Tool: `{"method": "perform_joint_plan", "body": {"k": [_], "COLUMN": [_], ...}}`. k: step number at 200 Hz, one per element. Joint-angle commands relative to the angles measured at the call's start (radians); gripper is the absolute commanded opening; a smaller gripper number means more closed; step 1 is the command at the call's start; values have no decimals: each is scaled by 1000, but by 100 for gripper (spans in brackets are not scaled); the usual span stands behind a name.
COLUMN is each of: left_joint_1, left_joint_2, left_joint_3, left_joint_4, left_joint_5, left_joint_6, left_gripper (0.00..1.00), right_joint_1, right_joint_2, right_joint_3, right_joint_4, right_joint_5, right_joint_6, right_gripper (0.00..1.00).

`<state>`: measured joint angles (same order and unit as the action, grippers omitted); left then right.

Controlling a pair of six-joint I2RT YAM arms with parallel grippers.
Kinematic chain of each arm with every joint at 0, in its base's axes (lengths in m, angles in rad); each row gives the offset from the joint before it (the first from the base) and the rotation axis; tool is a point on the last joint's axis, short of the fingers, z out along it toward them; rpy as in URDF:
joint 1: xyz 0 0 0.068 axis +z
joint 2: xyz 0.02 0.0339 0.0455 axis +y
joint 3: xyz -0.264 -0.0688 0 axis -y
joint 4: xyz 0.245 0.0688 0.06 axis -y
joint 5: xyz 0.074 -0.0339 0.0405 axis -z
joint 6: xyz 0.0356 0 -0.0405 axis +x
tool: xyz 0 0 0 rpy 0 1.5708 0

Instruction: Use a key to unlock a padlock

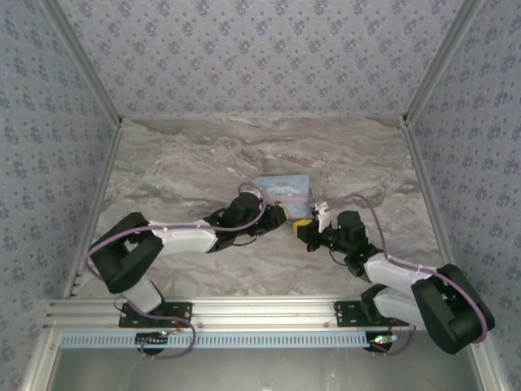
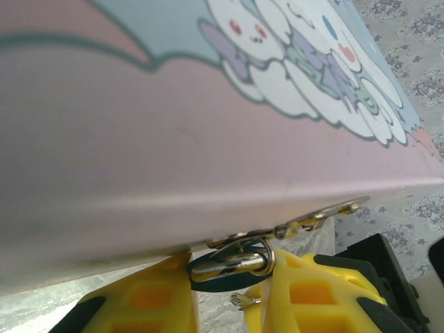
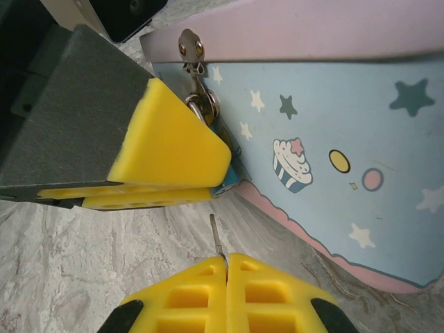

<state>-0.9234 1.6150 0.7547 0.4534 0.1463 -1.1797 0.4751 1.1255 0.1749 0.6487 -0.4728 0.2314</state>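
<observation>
Padlock at tin's near edge, in left hand; key in right hand, just beside it.

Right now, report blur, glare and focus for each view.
Top external: evenly lit, no glare, but the tin is small. Left wrist: tin lid close and blurred; bright glint on the padlock shackle. Right wrist: crisp on tin and key; near pads of the right gripper slightly soft.

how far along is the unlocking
Done: left gripper clamps the padlock, which hangs from the hasp of the tin; right gripper pinches the key. In hand: key tip points at the padlock, just short of it. Left: insert, turn, free the shackle, which looks closed.
</observation>
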Motion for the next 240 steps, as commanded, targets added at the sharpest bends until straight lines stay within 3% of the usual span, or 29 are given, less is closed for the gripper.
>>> {"method": "perform_joint_plan", "body": {"k": [1, 240], "left_joint_1": [-5, -5], "left_joint_2": [-54, -73], "left_joint_3": [17, 17], "left_joint_4": [69, 100], "left_joint_5": [12, 48], "left_joint_6": [10, -37], "left_gripper": [22, 22], "right_joint_1": [-9, -57], "right_joint_2": [13, 47], "right_joint_3": [31, 44], "right_joint_4": [46, 160], "right_joint_5": [-27, -101], "right_joint_6": [6, 48], "right_gripper": [0, 0]}}
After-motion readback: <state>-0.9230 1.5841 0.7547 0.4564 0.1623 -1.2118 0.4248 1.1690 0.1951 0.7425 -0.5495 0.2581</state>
